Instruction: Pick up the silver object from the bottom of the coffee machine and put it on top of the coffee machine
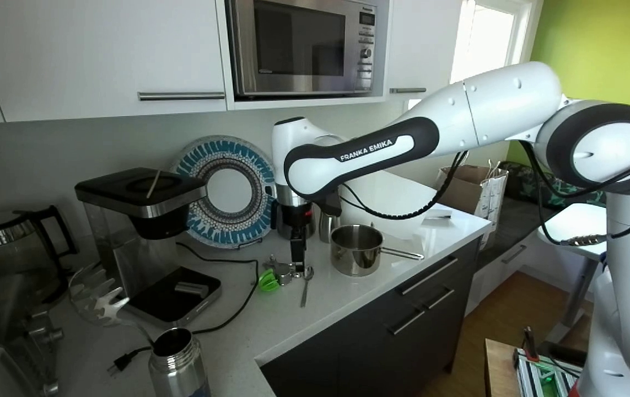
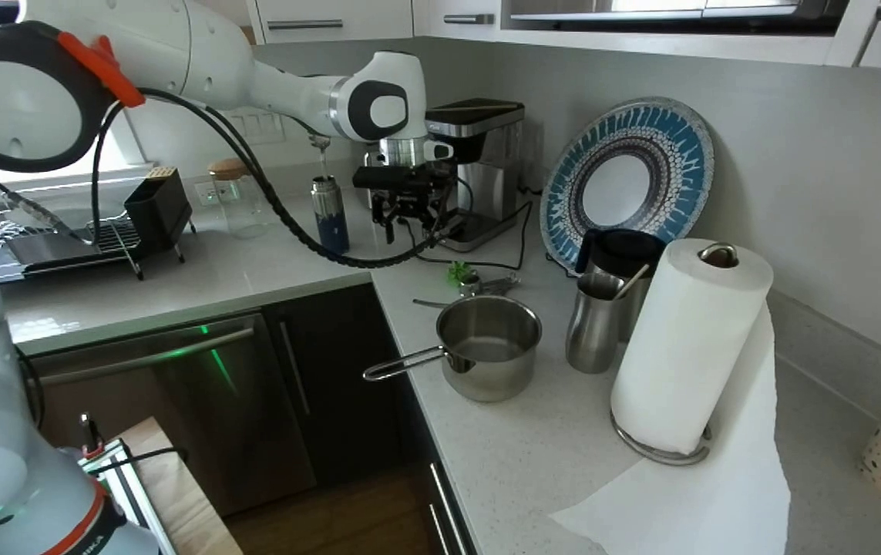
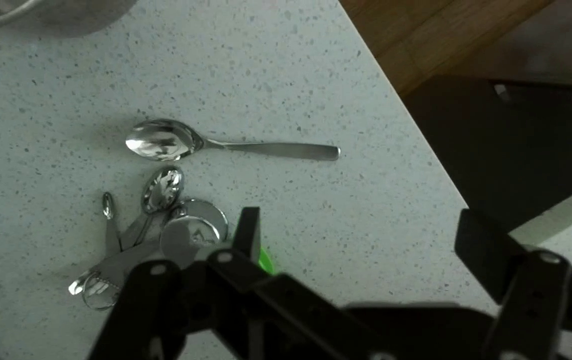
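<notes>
The black coffee machine (image 1: 111, 184) stands on the counter against the wall. It also shows in an exterior view (image 2: 490, 119), partly behind the gripper. A small silver object (image 1: 192, 289) lies on its square black drip tray (image 1: 155, 306). I cannot make that object out in the view where the gripper covers the tray. The machine's flat top carries a thin light stick (image 1: 153, 184). My gripper (image 1: 297, 264) points down above the counter, to the side of the machine and apart from it. In the wrist view the gripper (image 3: 361, 235) is open and empty, with bare counter between its fingers.
A spoon (image 3: 235, 145), measuring spoons (image 3: 165, 230) and a green item (image 1: 268, 280) lie below the gripper. A steel pot (image 2: 486, 347), a patterned plate (image 1: 229, 193), a steel bottle (image 1: 179, 364) and a black cord (image 1: 237, 311) are nearby. A clear utensil (image 1: 108, 303) stands before the tray.
</notes>
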Robot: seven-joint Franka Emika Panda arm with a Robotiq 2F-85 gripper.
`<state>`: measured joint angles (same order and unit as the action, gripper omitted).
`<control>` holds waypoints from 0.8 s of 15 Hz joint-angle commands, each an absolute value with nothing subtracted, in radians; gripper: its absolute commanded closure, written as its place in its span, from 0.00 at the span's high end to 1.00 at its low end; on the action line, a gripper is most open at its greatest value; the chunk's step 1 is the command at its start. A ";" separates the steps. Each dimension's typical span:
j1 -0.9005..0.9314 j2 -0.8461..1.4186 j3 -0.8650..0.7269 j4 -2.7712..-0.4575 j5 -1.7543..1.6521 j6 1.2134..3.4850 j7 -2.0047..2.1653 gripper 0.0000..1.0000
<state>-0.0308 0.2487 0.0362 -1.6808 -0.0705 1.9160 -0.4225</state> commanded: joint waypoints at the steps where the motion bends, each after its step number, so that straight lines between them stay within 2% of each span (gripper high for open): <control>1: -0.030 0.249 0.036 -1.679 -0.070 1.913 -0.425 1.00; 6: -0.003 0.280 0.054 -1.698 0.068 2.188 -0.182 1.00; 12: 0.092 0.425 -0.006 -1.668 -0.125 2.666 0.073 1.00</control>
